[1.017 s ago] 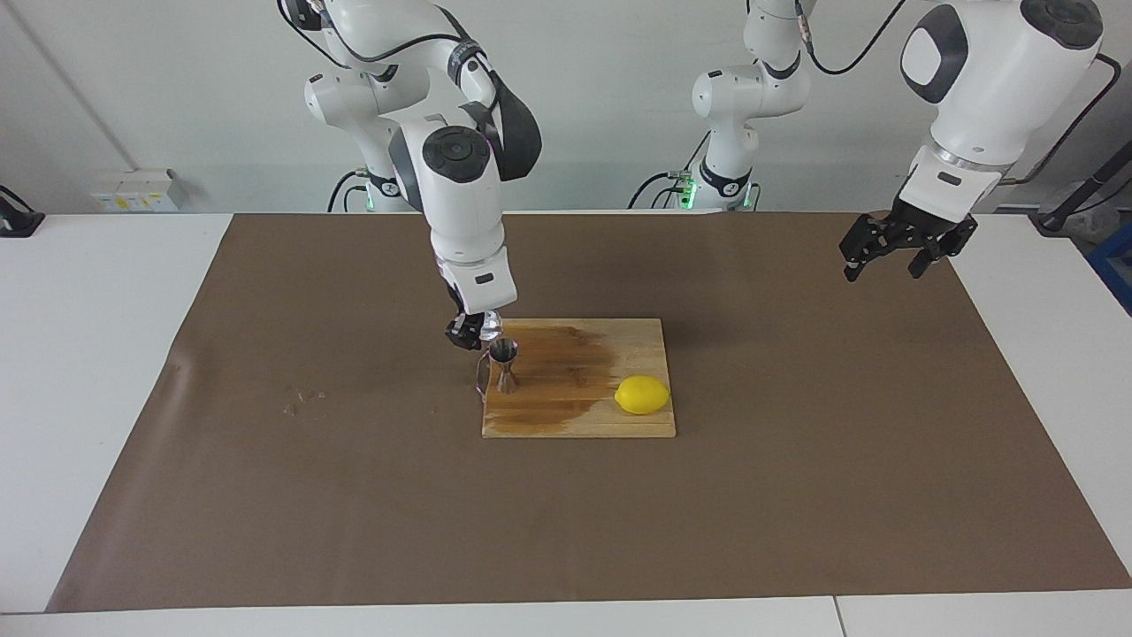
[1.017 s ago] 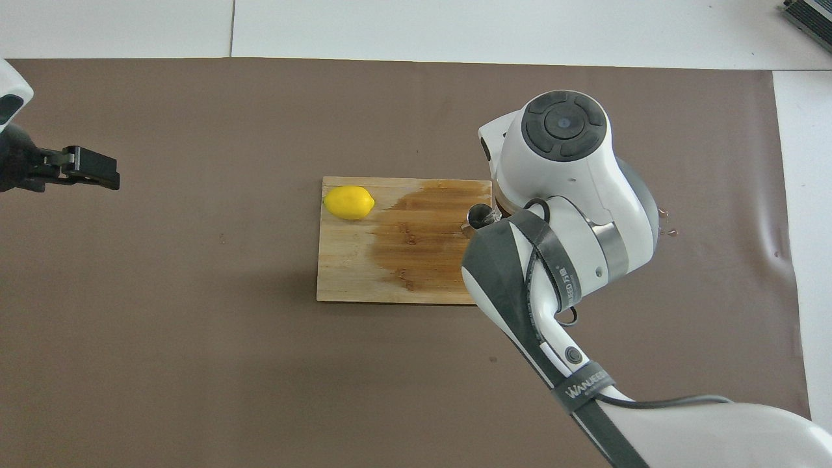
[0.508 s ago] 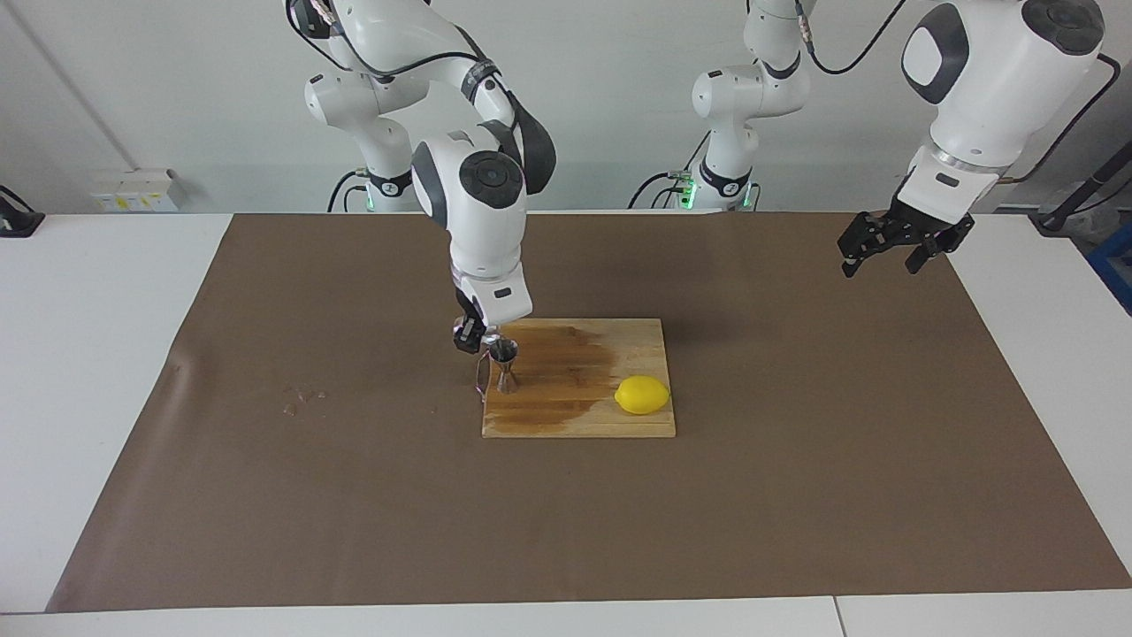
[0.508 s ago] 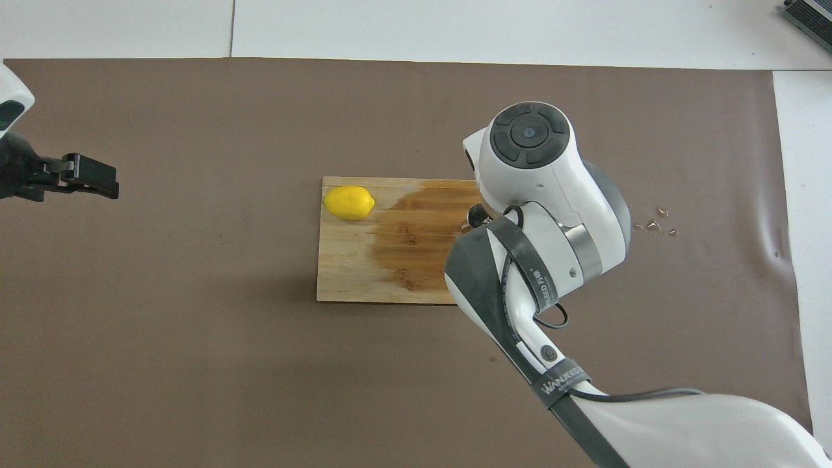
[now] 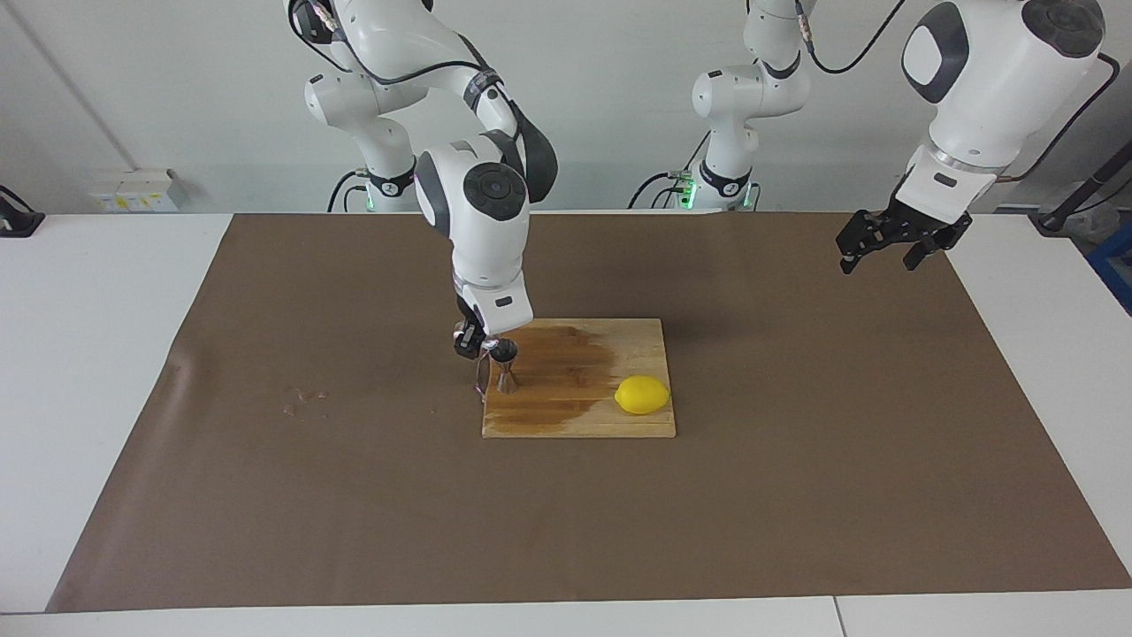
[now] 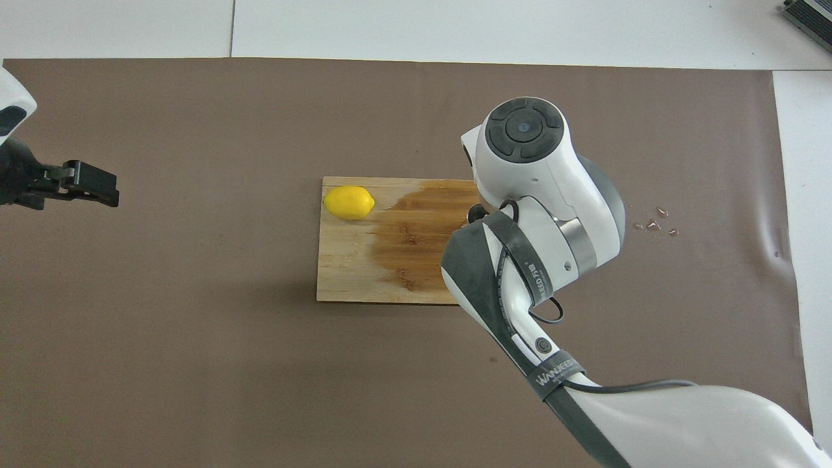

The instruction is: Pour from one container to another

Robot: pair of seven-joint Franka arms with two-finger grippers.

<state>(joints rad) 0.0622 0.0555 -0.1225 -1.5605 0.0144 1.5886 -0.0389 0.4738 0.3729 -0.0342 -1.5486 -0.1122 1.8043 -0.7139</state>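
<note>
- The right gripper (image 5: 473,341) hangs right at the jigger's (image 5: 506,367) rim, clamped on the glass cup (image 5: 485,345), which is tipped toward the jigger's mouth.
- Compared with a second ago, the gripper has dropped lower and rolled further over; the cup now sits almost against the jigger's top cone instead of above it.
- That reads to me as the pour itself in progress, or just at its tail end; no stream is visible, so I can't say whether liquid is running.
- The jigger stands upright just below the gripper, on the board (image 5: 619,425) near the middle of the edge toward the right arm's end of the worktop (image 5: 796,495).
- From above, the right arm's wrist covers the cup entirely; only a sliver of the jigger (image 6: 476,213) peeks out.
- A dark wet stain spreads over the board beside the jigger, and droplets (image 5: 299,402) lie on the brown mat, well away from the gripper.
- The lemon (image 5: 642,395) rests on the board, well clear of the gripper.
- The left gripper (image 5: 893,248) waits in the air over the mat at the left arm's end, fingers apart, holding nothing; it has drifted only slightly.
- Judgement: hold the tilt steady, then level the cup.
</note>
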